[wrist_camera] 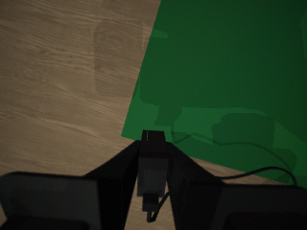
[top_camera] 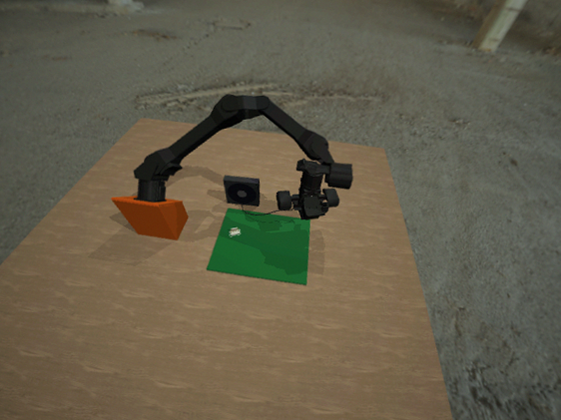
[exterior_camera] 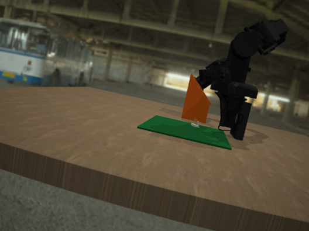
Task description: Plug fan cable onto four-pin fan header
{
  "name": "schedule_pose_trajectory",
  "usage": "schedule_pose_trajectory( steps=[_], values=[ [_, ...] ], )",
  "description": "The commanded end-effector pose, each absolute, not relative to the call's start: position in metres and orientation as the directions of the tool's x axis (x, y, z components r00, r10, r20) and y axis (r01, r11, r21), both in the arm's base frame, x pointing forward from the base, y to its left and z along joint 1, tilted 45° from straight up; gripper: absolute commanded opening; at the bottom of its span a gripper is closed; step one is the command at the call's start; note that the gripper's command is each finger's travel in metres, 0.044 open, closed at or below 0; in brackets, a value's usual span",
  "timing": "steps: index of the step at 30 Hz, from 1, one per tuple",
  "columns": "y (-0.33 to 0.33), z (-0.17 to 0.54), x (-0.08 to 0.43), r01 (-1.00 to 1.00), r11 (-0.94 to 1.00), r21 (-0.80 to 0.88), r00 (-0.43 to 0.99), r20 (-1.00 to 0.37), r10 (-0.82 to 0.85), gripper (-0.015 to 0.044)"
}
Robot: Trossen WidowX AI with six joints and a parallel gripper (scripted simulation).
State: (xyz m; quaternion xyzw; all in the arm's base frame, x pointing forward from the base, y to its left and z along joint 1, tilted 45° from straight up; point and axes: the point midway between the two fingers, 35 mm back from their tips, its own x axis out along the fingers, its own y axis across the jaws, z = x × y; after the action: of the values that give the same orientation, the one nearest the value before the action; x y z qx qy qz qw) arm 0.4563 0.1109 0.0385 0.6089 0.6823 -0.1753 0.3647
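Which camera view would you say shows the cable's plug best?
The wrist view: the dark plug is plainly visible between the jaws. In the top and exterior views, it cannot be made out against the black gripper.

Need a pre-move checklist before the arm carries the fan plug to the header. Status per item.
1. Claw shut on the plug: ok, plug sits between the fingers.
2. Header uncovered: ok, nothing on it.
3. Cable free of snags along its full run: cannot tell, partly hidden.
4. Plug lined up over the header: not ok, it is at the opposite side of the board.
5. Plug's keying matches the header: cannot tell, too dark.
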Motion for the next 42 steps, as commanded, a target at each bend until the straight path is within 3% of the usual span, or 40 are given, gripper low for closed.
schedule_pose_trajectory(
  steps=[1,18,30,42],
  values=[
    [0.109,0.042,0.455,0.957,0.205,0.204,-0.001,-0.707,0.707,0.0000],
    [0.081,0.024,0.403,0.677,0.525,0.515,-0.002,-0.712,0.702,0.0000],
    [0.065,0.010,0.353,0.325,0.675,0.662,-0.004,-0.713,0.701,0.0000],
    [0.055,-0.004,0.296,-0.081,0.710,0.700,-0.007,-0.712,0.702,0.0000]
  ],
)
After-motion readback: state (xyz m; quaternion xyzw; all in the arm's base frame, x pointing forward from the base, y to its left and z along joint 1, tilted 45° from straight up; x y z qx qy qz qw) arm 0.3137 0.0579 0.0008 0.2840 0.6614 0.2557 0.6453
